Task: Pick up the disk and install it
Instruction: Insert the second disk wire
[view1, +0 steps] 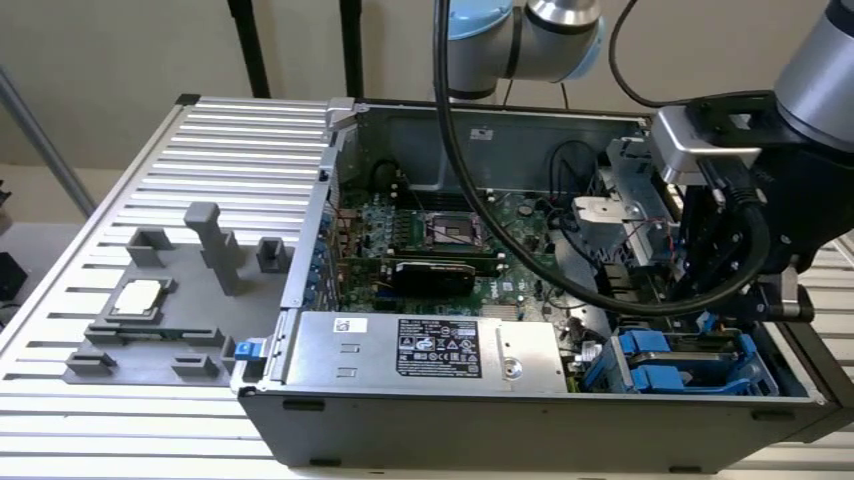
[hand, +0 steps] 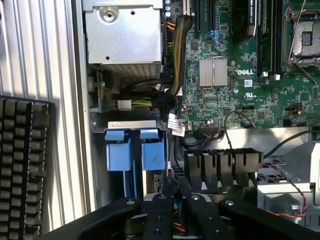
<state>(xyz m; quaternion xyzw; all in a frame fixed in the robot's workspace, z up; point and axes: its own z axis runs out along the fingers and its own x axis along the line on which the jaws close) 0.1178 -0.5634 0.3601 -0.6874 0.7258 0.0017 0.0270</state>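
Blue-framed disk (hand: 135, 150) is sitting in the computer case's (view1: 534, 425) corner bay; the gripper (hand: 175, 197) is hovering beside it, jaws closed and empty.

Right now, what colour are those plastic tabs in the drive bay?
Blue tabs, clearest in the wrist view.

A ribbed metal table (view1: 227, 130) carries the open computer case (view1: 534, 420), which sits toward the exterior view's right. Beside it, toward the left, a grey holder tray (view1: 160, 330) lies on the slats, with a small square chip (view1: 139, 298) resting in it.
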